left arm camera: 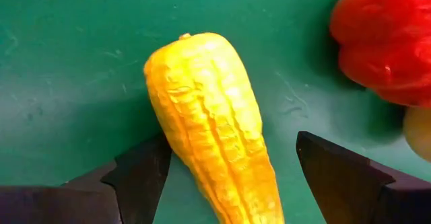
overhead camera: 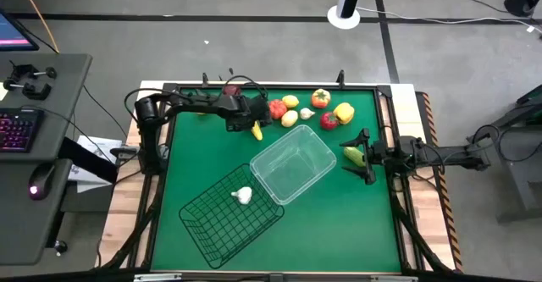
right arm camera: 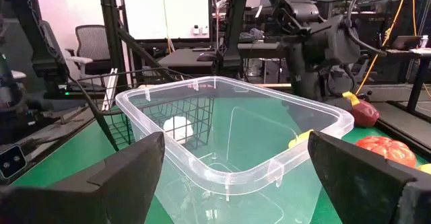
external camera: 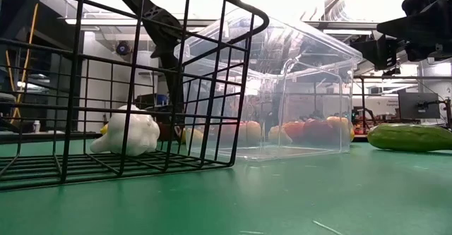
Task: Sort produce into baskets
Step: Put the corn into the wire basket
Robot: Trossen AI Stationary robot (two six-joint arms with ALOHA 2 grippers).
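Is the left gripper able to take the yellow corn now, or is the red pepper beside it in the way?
Probably yes. The left gripper is open with one finger on each side of the yellow corn. The red pepper lies apart, outside the fingers.

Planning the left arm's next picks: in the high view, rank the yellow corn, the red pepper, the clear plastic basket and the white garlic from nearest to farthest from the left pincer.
1. Yellow corn, between the left pincer's open fingers.
2. Red pepper, just beside it, toward the table's far edge.
3. Clear plastic basket, mid-table.
4. White garlic, in the wire basket, near edge.
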